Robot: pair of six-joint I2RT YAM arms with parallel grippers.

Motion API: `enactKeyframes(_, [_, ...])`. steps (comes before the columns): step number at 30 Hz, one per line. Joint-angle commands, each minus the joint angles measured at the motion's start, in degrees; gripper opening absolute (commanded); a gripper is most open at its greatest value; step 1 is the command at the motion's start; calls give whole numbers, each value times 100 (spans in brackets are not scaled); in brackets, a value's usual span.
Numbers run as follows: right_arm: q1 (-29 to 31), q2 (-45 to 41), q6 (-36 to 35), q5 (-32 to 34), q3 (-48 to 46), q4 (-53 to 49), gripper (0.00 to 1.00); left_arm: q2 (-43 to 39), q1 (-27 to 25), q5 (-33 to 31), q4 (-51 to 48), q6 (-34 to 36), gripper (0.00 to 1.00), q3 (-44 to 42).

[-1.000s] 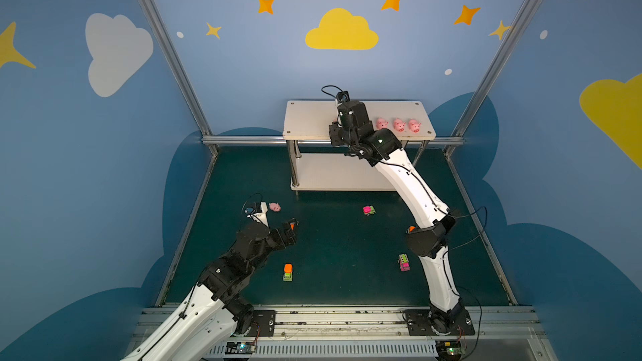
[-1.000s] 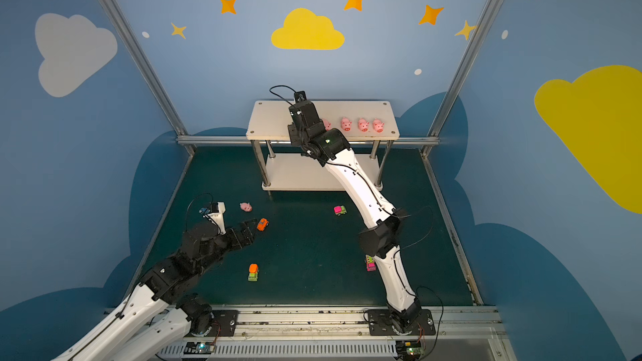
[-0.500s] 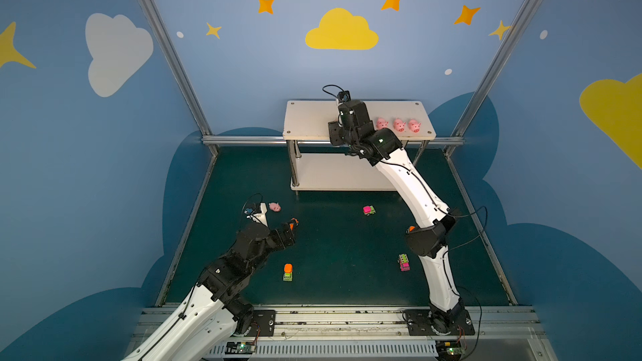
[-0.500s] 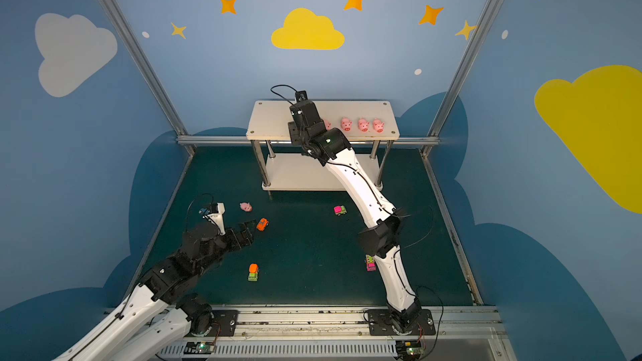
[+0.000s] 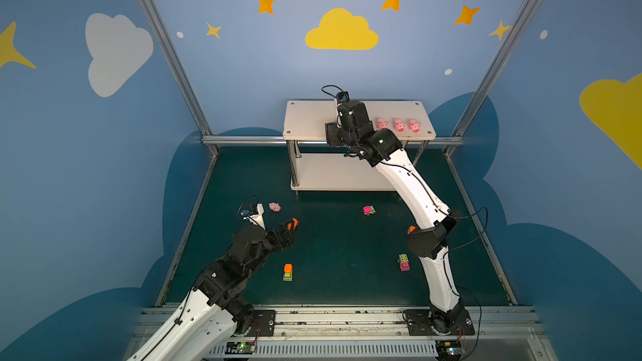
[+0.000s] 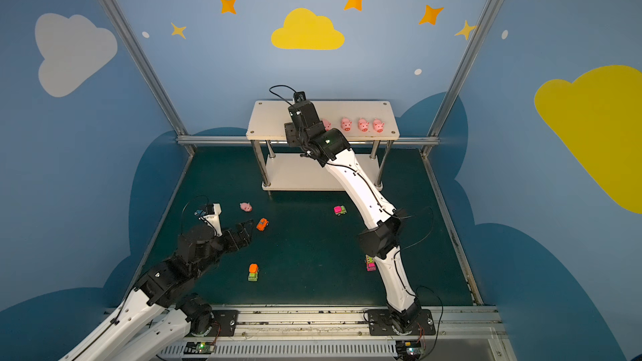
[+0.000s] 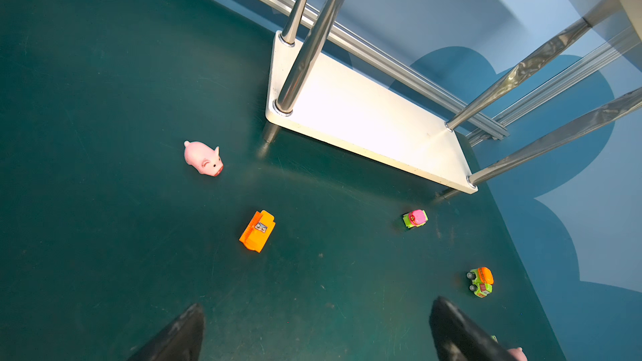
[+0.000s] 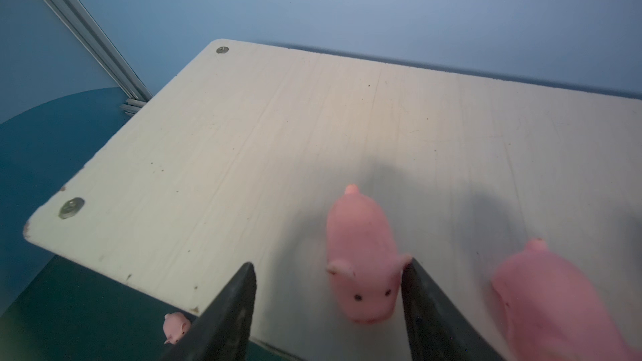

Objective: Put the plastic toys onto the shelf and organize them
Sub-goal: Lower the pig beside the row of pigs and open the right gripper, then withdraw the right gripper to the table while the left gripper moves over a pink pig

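In both top views no toy has shifted in a second: pigs (image 5: 398,125) line the top board of the shelf (image 5: 312,116), which stands on a dark green counter (image 5: 330,244) inside blue walls (image 5: 243,74) with clouds and stars. Left wrist: the left claw (image 7: 319,303) is released wide near an upturned orange car (image 7: 257,231). Right wrist: the right claw (image 8: 330,265) is released, straddling a smooth pink pig (image 8: 357,237) on the shelf.

Pretty sure there were seven pink pigs (image 6: 326,124) (image 6: 346,124) (image 6: 363,125) (image 6: 378,126) (image 6: 245,206), five tiny toy vehicles (image 5: 294,222) (image 5: 287,271) (image 5: 369,210) (image 5: 403,262) (image 5: 411,229), one two-tier shelf (image 5: 305,116) and two robot arms (image 5: 406,182) (image 5: 215,279), from what I could actually count.
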Motion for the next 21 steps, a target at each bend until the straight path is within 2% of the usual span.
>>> enactKeyframes(1, [57, -328, 55, 18, 85, -35, 65, -48, 30, -66, -120, 16, 100, 112])
enactKeyframes(15, [94, -711, -198, 264, 42, -52, 69, -151, 31, -143, -227, -14, 100, 131])
enactKeyframes(18, [135, -1038, -267, 274, -315, 73, 71, -133, 28, -175, -220, -23, 100, 138])
enactKeyframes(21, [212, -1642, -324, 275, -1219, 440, 74, -79, 28, -237, -227, -13, 100, 174])
